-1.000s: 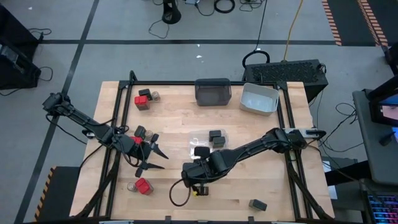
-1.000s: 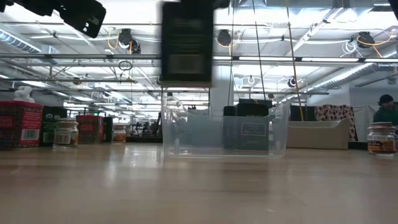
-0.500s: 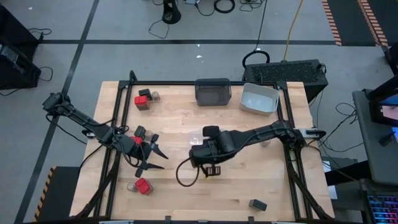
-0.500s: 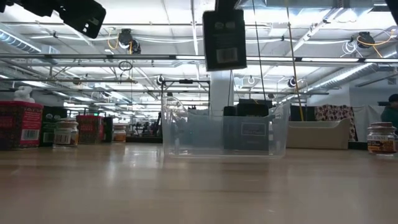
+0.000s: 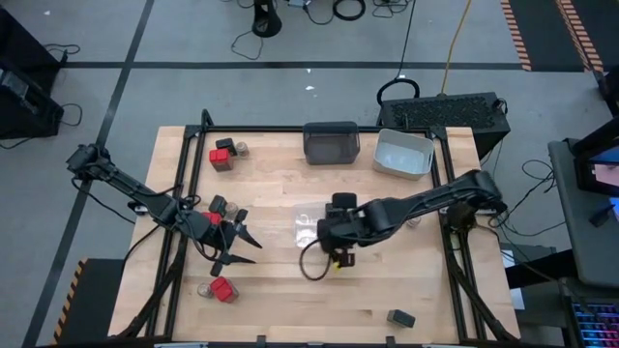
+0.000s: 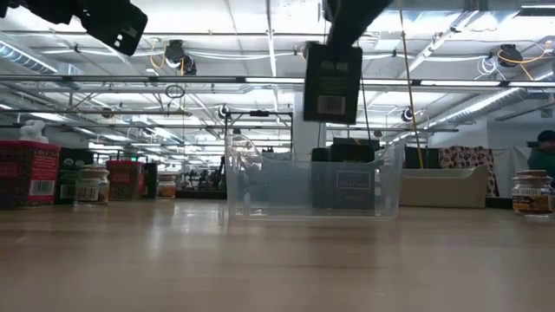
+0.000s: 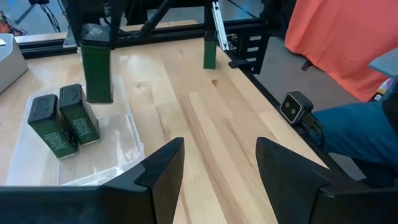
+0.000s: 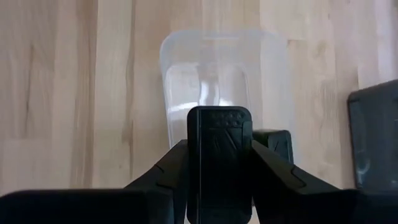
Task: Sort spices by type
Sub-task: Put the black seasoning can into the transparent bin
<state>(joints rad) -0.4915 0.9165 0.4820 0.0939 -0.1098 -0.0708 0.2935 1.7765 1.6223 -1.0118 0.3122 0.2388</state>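
The right gripper (image 8: pixel 219 163) — clamped on a dark spice box (image 6: pixel 332 82) — was carried rightward to above the clear bin (image 6: pixel 312 182), frame centre. Release into the dark-box group was judged next; the left gripper (image 7: pixel 217 163) was idle, fingers apart.

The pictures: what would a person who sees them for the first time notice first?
First, the dark spice box held in the air by the right tool, above the clear bin at the table's middle, where two similar dark boxes already stand. Next, the left tool hangs open over the table's left side, near red-topped boxes and small jars.
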